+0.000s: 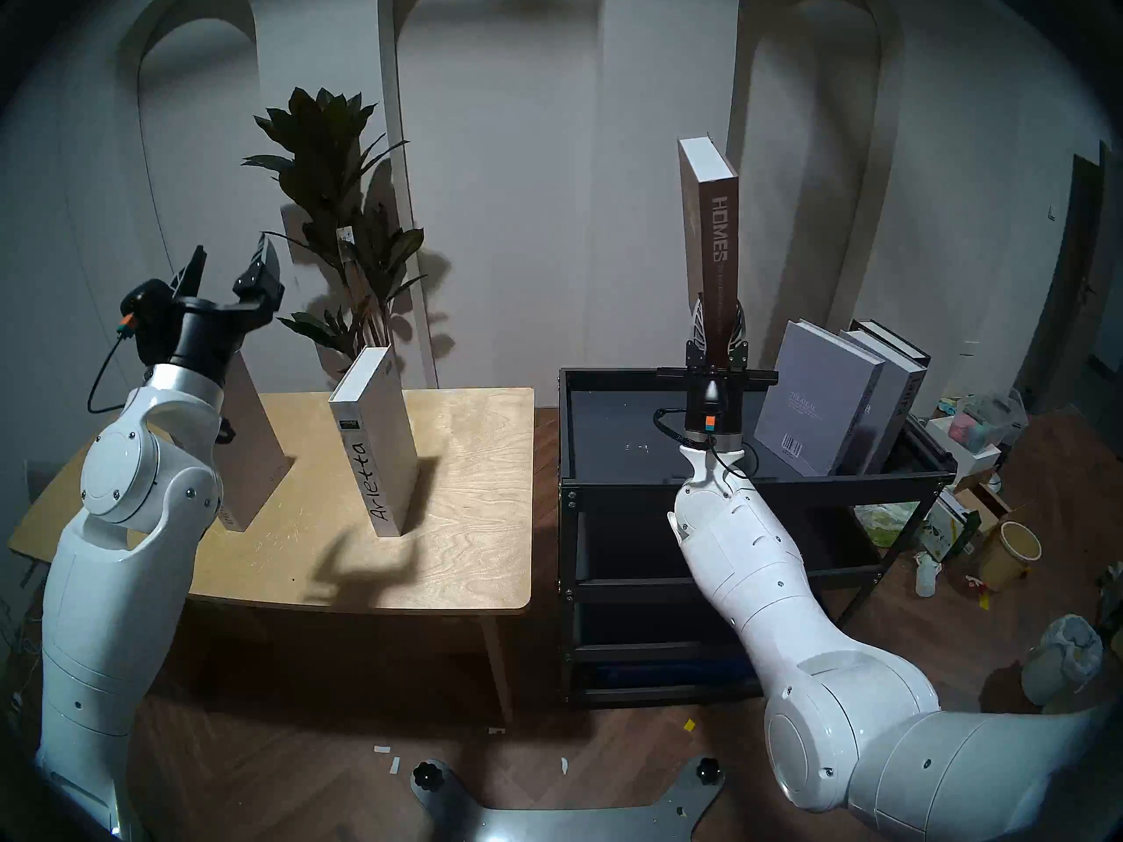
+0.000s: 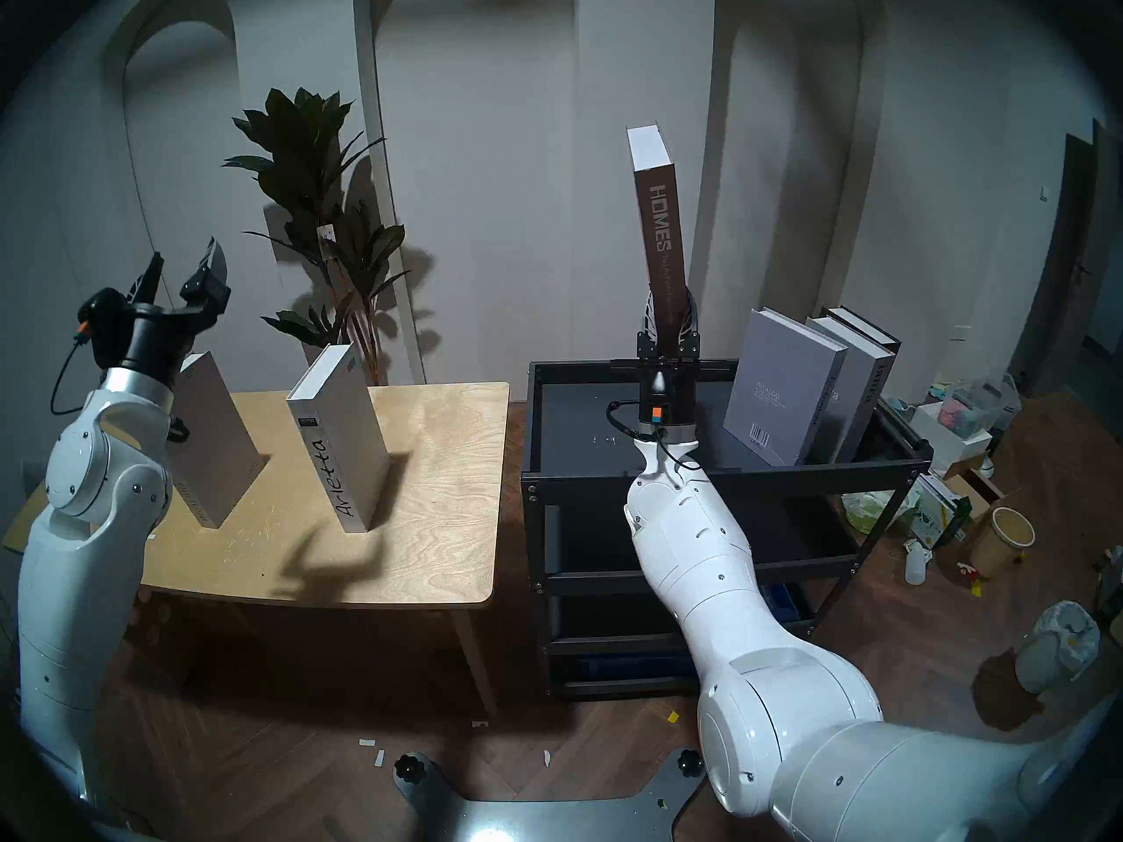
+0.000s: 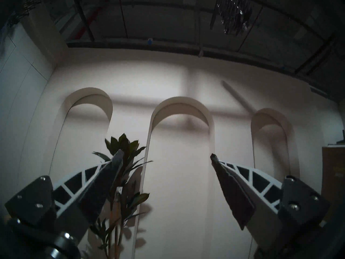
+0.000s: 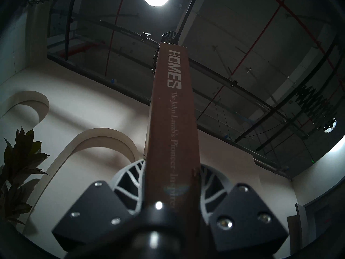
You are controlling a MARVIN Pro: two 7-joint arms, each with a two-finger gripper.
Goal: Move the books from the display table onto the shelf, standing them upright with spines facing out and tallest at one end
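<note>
Right fingers [image 1: 716, 312] clamped low on the HOMES book [image 1: 711, 227], held upright above the shelf [image 1: 753, 485], left of the three books [image 1: 817, 397] leaning there. Risk: tall book pivoting in so low a grip, or knocking the leaners over on landing. Left of the shelf, on the worktop [image 1: 474, 519]: Arletta [image 1: 377, 440] and a grey book [image 1: 252, 434] upright. Left fingers [image 1: 234, 266] spread, empty, above the grey book; could topple it in descent.
</note>
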